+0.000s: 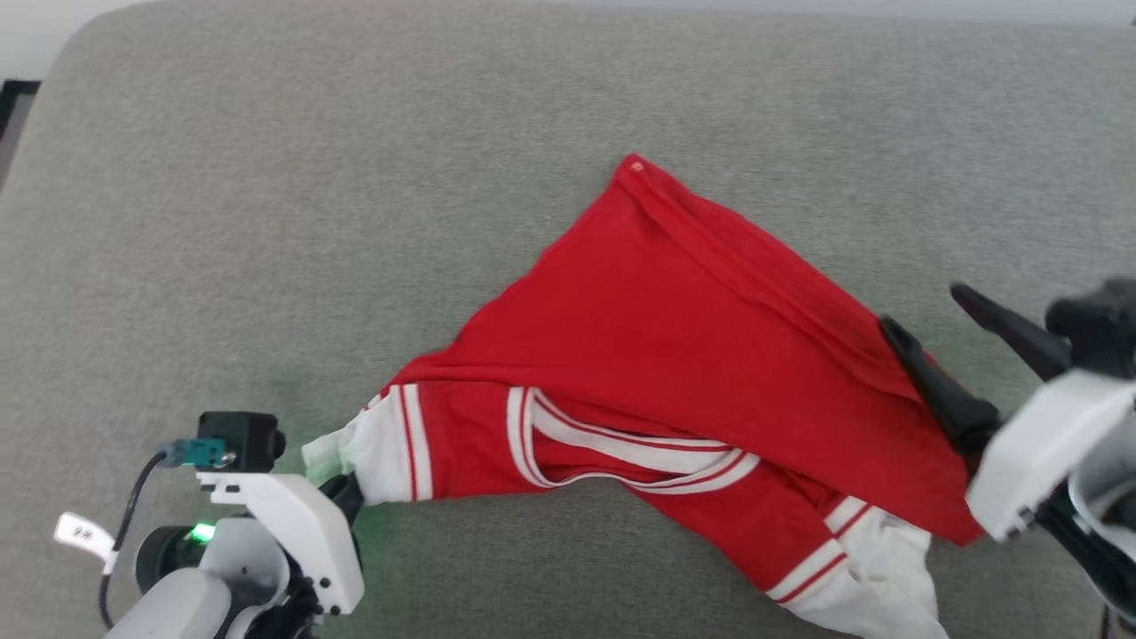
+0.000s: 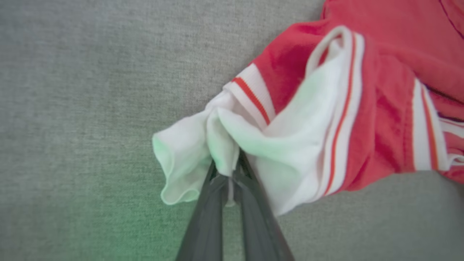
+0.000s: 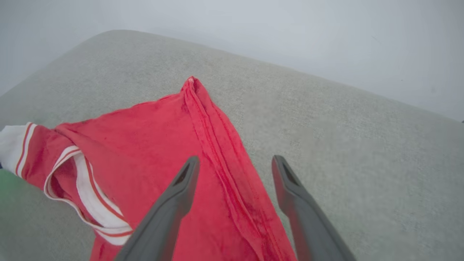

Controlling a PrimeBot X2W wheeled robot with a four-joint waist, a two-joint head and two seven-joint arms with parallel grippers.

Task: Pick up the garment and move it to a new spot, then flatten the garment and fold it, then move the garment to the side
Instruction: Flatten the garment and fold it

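Left gripper [image 2: 227, 174] jaws pinch the garment [image 1: 674, 355] by a white sleeve [image 2: 188, 152]; right gripper [image 3: 235, 163] jaws hang spread over its red hem [image 3: 214, 145]. Rumpled between them, it likely needs a hem grip, then an outward pull.

The left gripper [image 2: 229, 174] has its fingertips buried in bunched white cloth of the garment [image 2: 362, 108], so how far they reach in cannot be told, and that whole wrist view is soft. In the head view the garment's white sleeve [image 1: 874, 577] runs off the bottom edge. There too the right gripper [image 1: 923, 308] is blurred, its wrist cut by the right edge, and the writing on a small white tag [image 1: 82, 532] is too small to read.
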